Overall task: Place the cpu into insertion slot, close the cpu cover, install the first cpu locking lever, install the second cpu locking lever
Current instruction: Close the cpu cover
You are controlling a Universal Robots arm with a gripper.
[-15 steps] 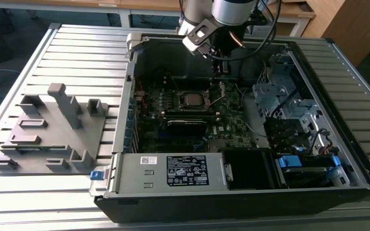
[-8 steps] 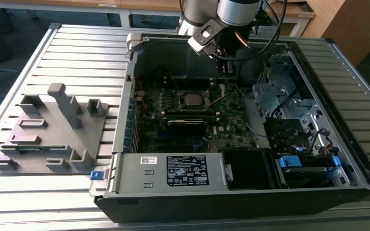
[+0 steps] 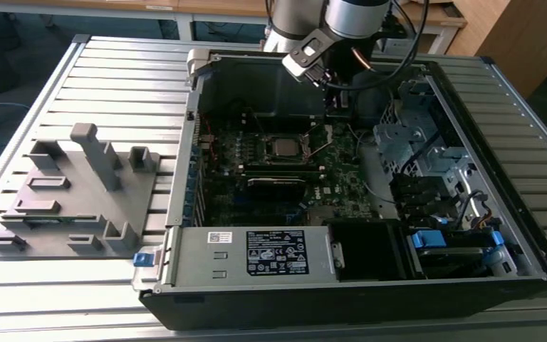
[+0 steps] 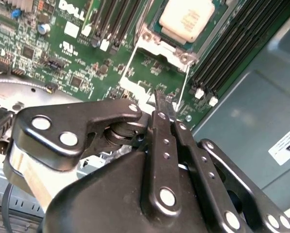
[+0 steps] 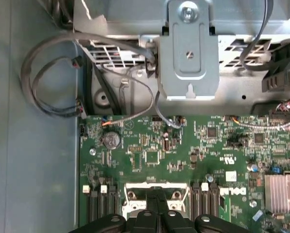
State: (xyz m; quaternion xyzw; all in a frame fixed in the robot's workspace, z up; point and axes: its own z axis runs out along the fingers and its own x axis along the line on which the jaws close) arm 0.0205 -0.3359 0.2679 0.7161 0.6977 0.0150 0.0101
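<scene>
With fingers pinched empty beside the cpu, seated in the insertion slot at the exterior view's centre, could skid off the thin wire lever and gouge the board.

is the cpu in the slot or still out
In. The cpu lies flat within the silvery rim of the slot in the second wrist view; the exterior view agrees.
</scene>
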